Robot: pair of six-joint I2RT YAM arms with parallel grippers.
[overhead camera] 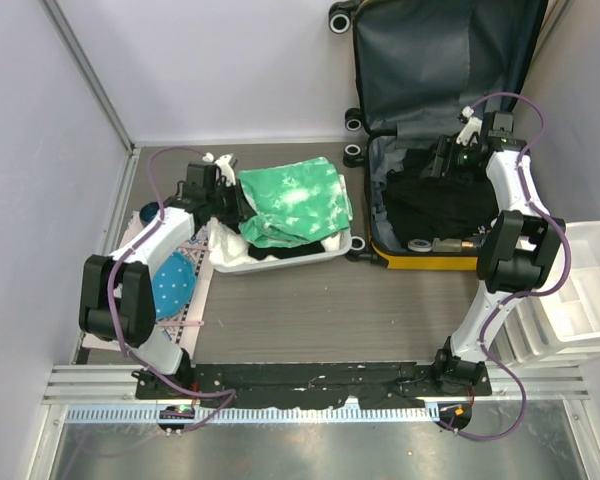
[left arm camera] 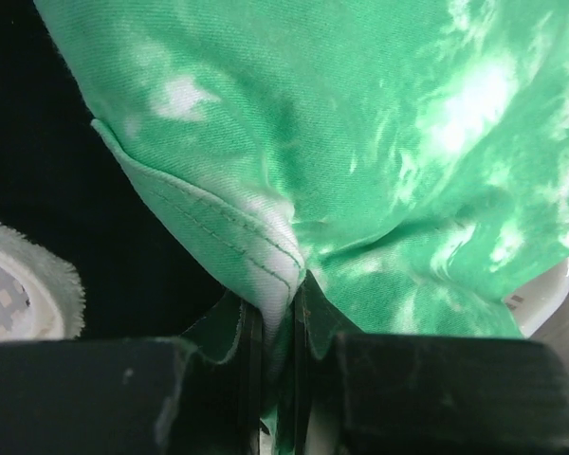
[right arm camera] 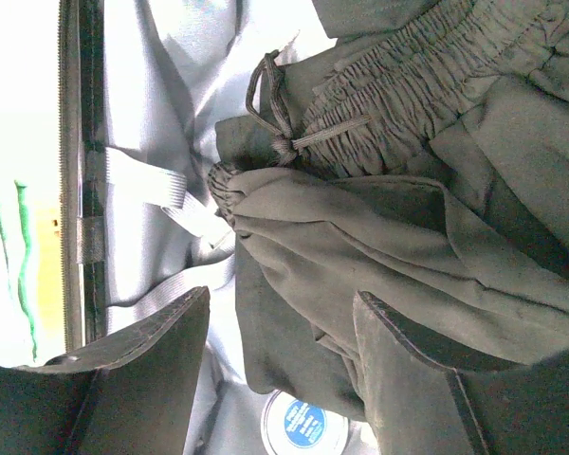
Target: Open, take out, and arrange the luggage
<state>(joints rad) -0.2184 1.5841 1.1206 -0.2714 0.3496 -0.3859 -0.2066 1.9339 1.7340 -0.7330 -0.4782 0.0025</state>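
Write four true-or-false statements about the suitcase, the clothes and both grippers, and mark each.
1. The suitcase is open. True.
2. The left gripper is empty. False: it is shut on the green cloth.
3. The green cloth lies over the white basket. True.
4. The right gripper grips a white towel. False: its jaws stand open over dark clothes in the suitcase.
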